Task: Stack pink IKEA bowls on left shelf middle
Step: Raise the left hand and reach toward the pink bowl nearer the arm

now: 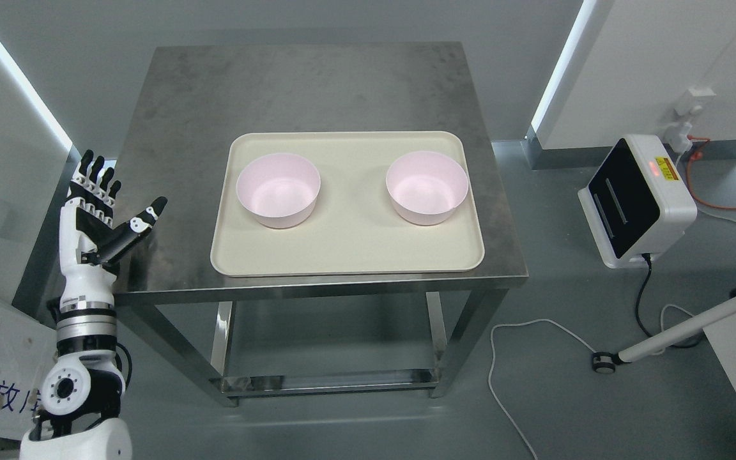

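On the steel counter [170,115] sits a cream tray [349,246]; it carries two pink bowls, both upright and empty. Taking the tray centre as the dial, the left bowl [278,190] lies at 9 o'clock and the right bowl [427,187] at 3 o'clock; the two stand well apart, each clear of the tray rim. My left hand [96,214] is at 9 o'clock from the tray, beside the counter's left edge; its fingers point up and are spread wide, thumb angled toward the tray, holding nothing; it touches neither bowl. At 3 o'clock, on the floor beyond the counter, stands a white-and-black box unit [636,201] with a cable [515,377] trailing across the floor.
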Motion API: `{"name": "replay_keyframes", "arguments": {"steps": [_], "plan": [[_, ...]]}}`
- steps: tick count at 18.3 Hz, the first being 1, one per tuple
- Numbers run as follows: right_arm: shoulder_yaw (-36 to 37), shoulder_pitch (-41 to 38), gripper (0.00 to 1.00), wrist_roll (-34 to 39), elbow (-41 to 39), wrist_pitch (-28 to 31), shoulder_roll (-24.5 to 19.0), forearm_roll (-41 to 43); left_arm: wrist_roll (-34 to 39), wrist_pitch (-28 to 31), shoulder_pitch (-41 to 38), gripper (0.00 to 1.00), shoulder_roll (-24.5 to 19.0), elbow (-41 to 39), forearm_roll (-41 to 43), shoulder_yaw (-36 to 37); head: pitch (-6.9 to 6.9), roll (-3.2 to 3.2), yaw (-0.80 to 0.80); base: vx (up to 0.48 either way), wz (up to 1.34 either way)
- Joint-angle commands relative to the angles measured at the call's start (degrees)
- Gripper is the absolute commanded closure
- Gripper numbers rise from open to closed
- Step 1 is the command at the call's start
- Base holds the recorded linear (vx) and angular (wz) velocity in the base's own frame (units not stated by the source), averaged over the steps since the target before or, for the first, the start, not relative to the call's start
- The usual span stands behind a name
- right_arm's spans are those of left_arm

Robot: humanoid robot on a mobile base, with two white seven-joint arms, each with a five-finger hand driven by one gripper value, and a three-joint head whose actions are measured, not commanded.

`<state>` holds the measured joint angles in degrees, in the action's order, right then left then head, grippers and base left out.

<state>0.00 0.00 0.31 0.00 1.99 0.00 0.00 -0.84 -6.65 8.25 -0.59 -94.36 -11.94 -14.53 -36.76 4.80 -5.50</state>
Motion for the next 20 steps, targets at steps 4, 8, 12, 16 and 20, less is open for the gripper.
{"name": "replay_keyframes", "arguments": {"steps": [4, 8, 12, 16, 20], "plan": [[0.70, -1.67, 0.00, 0.04, -1.93, 0.03, 1.00, 0.00, -0.30, -0.29, 1.68, 0.00, -0.41, -0.39, -0.01, 2.13, 0.00, 0.00, 0.00, 0.000, 0.00], [0.62, -1.67, 0.00, 0.04, -1.93, 0.03, 1.00, 0.00, -2.49, 0.06, 6.23, 0.00, -3.87, -0.30, 0.08, 9.67, 0.00, 0.00, 0.00, 0.000, 0.00], [0.62, -1.67, 0.00, 0.04, -1.93, 0.03, 1.00, 0.00, -10.46, 6.29, 17.03, 0.00, -11.34, 5.03, 3.23, 12.77, 0.00, 0.00, 0.00, 0.000, 0.00], [0.70, -1.67, 0.00, 0.04, -1.93, -0.06, 1.00, 0.00, -20.76, 8.58, 26.44, 0.00, -17.50, 13.05, 16.65, 13.21, 0.00, 0.00, 0.00, 0.000, 0.00], [0.62, -1.67, 0.00, 0.04, -1.93, 0.03, 1.00, 0.00, -32.19, 8.50, 29.79, 0.04, -22.41, 12.79, 24.83, 19.08, 0.00, 0.00, 0.00, 0.000, 0.00]]}}
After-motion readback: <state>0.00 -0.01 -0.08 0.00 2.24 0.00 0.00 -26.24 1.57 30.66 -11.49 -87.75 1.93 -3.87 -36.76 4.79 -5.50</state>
